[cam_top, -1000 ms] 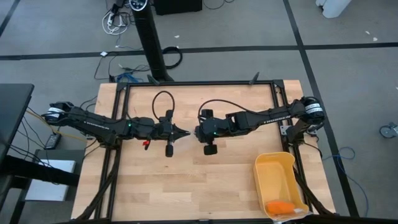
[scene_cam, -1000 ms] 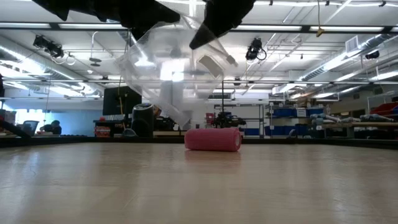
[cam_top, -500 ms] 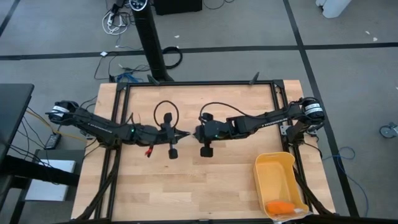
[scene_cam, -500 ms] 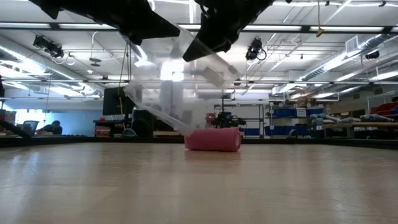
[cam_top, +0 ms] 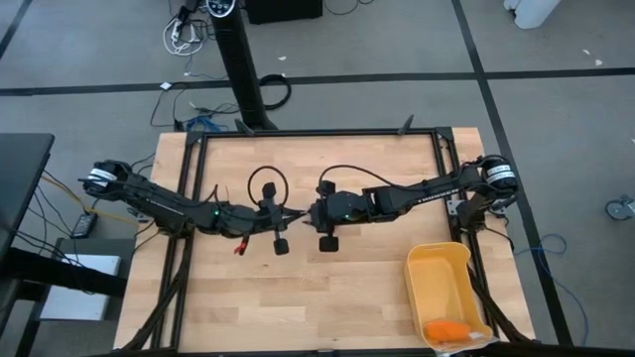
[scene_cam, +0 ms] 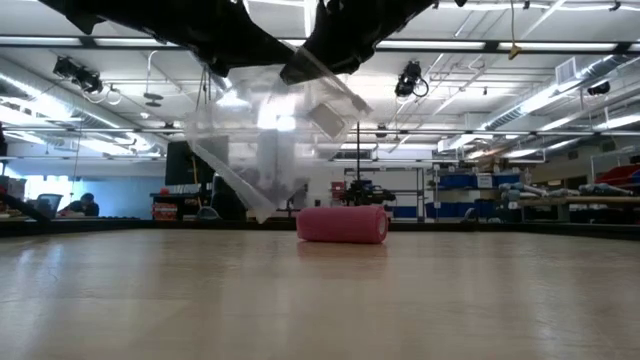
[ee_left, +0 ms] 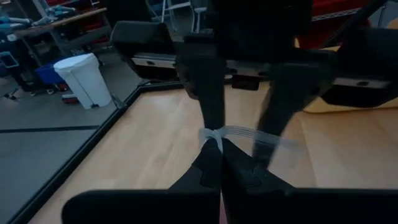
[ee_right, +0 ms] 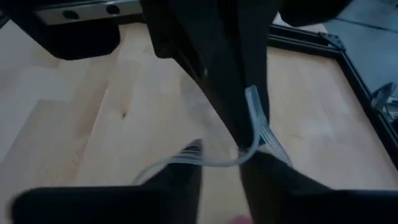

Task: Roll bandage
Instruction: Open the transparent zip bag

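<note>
The pink bandage (scene_cam: 342,224) lies on the table as a small cylinder on its side; in the high view the arms hide it. A clear crinkled plastic bag (scene_cam: 262,140) hangs above it between my two grippers, and its lower tip (scene_cam: 260,214) hangs just left of the roll. My left gripper (cam_top: 296,216) is at mid-table, shut on the bag's top. My right gripper (cam_top: 309,214) faces it tip to tip, with its fingers apart. My left gripper (ee_left: 221,158) pinches the bag's top rim (ee_left: 214,134), bunched into a thin strip, between its two fingertips. It comes level from the table's left. The bag hangs below it, clear of the table. My right gripper (ee_right: 221,171) is open. The bag's rim (ee_right: 255,127) runs across between its fingers and lies against one finger (ee_right: 273,174). It comes slanting down from the table's right. I cannot tell whether a finger is inside the bag's mouth.
A yellow bin (cam_top: 437,260) stands at the table's near right corner with a small orange object (cam_top: 446,329) in it. A dark frame (cam_top: 317,133) runs along the table's far and side edges. Bare wood lies near the front edge.
Both grippers have closed in on each other and gone a little toward the table's near edge and down. The bag has come down with them, and its lower tip has swung left of the bandage. The bandage has stayed where it was.
</note>
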{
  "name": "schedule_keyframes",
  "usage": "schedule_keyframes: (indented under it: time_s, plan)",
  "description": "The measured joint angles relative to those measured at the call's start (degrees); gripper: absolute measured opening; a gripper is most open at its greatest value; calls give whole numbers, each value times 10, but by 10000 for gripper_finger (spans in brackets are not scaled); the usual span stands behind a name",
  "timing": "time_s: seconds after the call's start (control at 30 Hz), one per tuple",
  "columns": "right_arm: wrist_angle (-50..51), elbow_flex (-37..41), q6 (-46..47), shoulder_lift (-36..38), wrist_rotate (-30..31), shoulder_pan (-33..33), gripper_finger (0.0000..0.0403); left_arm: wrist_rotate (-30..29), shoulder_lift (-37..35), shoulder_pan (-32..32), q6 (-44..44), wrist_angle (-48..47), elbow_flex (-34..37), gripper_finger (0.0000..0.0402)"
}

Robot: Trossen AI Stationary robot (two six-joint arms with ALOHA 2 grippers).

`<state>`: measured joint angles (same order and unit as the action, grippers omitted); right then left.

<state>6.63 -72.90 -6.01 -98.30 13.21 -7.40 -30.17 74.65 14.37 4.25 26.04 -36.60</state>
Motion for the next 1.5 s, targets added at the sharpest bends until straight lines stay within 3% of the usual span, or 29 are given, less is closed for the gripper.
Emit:
schedule_keyframes:
  time_s: [0.1, 0.3, 0.53, 0.87, 1.07, 1.3, 1.5]
  plan:
    - [-3, 3, -4, 0, 0, 0, 16, -1, 0, 0, 0, 9, 0, 1]
    - [1, 4, 4, 0, 0, 0, 3, -4, 0, 4, 0, 51, 0, 1]
    - [-4, 4, 39, 0, 50, 1, 19, -45, 0, 33, 2, 108, 24, 1]
    - [-20, 4, -1, 0, -17, 6, 57, -36, 0, 45, 17, 339, 149, 1]
    - [-42, 4, -21, 0, -53, 25, 56, -12, 0, 45, 41, 352, 158, 0]
    - [-53, 4, -30, 0, -103, 37, 5, -2, 0, 44, 47, 363, 158, 0]
    - [-62, 4, -13, 0, -105, 38, 67, -2, 0, 43, 53, 384, 158, 0]
